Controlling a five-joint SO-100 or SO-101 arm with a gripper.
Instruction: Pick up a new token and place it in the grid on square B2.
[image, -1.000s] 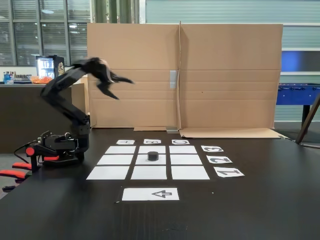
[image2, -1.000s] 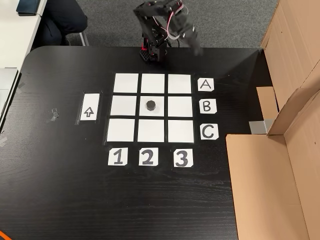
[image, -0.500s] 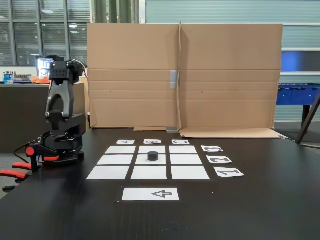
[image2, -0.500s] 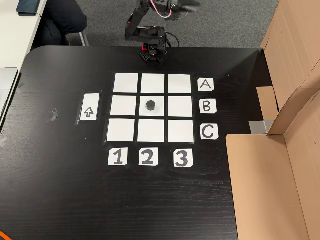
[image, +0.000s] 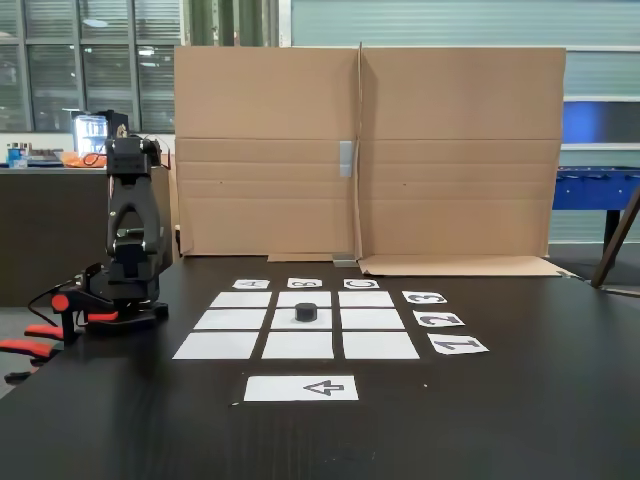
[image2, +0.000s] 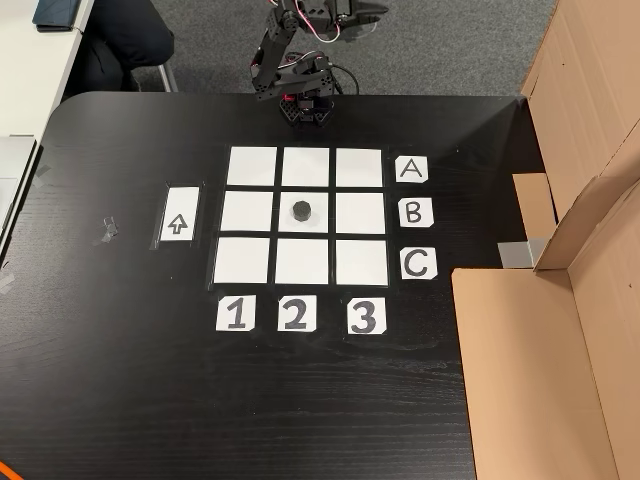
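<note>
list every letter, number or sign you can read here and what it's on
"A" on a white label right of the grid's top row, in the top-down fixed view
"B" on the label below it
"C" on the label below that
"1" on a label under the grid
"2" on the next label
"3" on the third label
An arrow on the single sheet left of the grid

One token (image2: 301, 210), nine grid (image2: 250, 165) squares

paper labels A (image2: 412, 170), B (image2: 414, 212), C (image2: 418, 264), 1 (image2: 235, 314), 2 (image2: 295, 315), 3 (image2: 365, 316)
</note>
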